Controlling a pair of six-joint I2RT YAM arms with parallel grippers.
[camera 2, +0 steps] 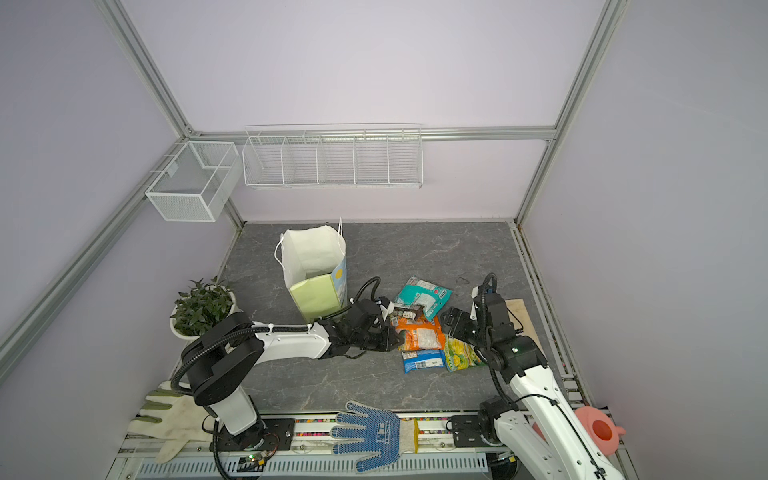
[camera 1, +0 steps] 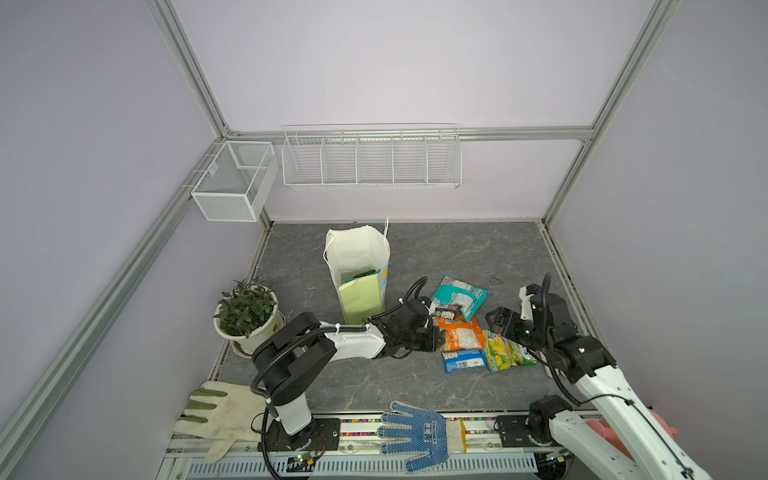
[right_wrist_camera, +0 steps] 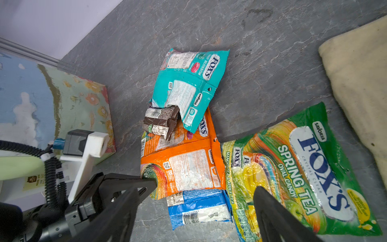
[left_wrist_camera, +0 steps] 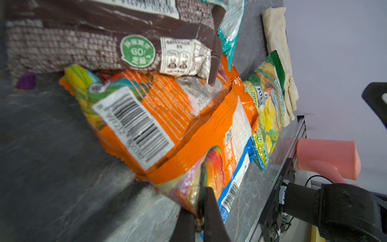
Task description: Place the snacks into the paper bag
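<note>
Left hand (camera 1: pixel 435 337) clamps one orange packet (camera 1: pixel 461 336); right hand (camera 1: pixel 496 322) gapes near one green packet (right_wrist_camera: pixel 314 167). One teal packet (camera 1: pixel 459 295), one blue packet (camera 1: pixel 463 360) and one brown bar (camera 1: pixel 451 311) lie alongside.

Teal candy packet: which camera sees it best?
The right wrist view: the teal candy packet lies nearly whole there, lettering readable. Both top views show it small; the left wrist view shows only an edge.

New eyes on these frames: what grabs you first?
The heap of bright snack packets right of centre on the grey table, where the left gripper has its fingers shut on a corner of the orange packet. Behind and to the left stands the open paper bag, something green inside. The right gripper hangs open over the yellow-green packet.
</note>
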